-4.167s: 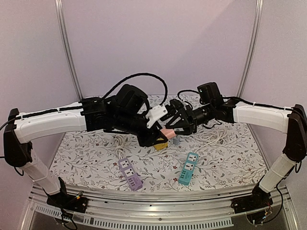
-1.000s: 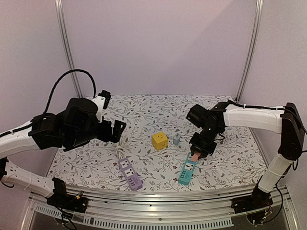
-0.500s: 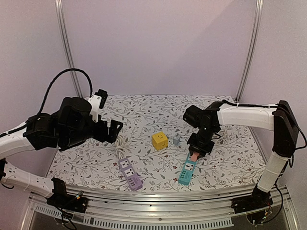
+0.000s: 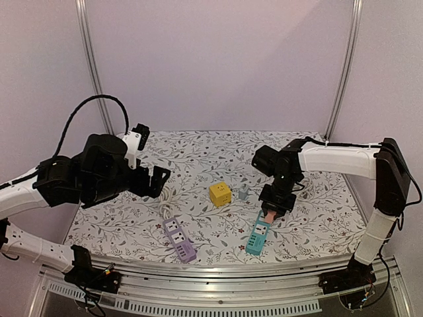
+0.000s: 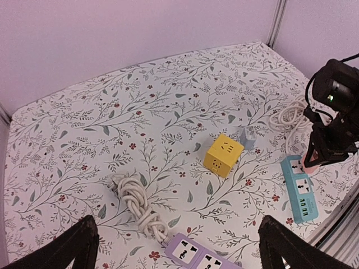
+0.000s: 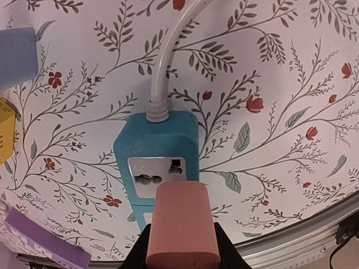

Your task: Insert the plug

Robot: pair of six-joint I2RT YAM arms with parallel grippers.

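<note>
step: right gripper (image 4: 273,207) has the plug (image 6: 182,224) over the far socket (image 6: 157,171) of the blue power strip (image 4: 258,236). It does not look seated yet.
right jaws: pinching the pink plug by its sides.
left jaws: spread wide with nothing between them. The left gripper (image 4: 157,179) hangs over the left side of the table, well apart from the strip.
plug location: near-right part of the table, just above the strip's far end, beside where the cord (image 6: 168,50) leaves it.
how: square the plug body to the socket face and match the pins to the slots. Press straight down with no side load, since the strip lies loose and would likely skid.
plug heading: pins are hidden and presumably face down. Long axis is roughly upright.
strip axis: runs near-far, with the near end drifting slightly left.
</note>
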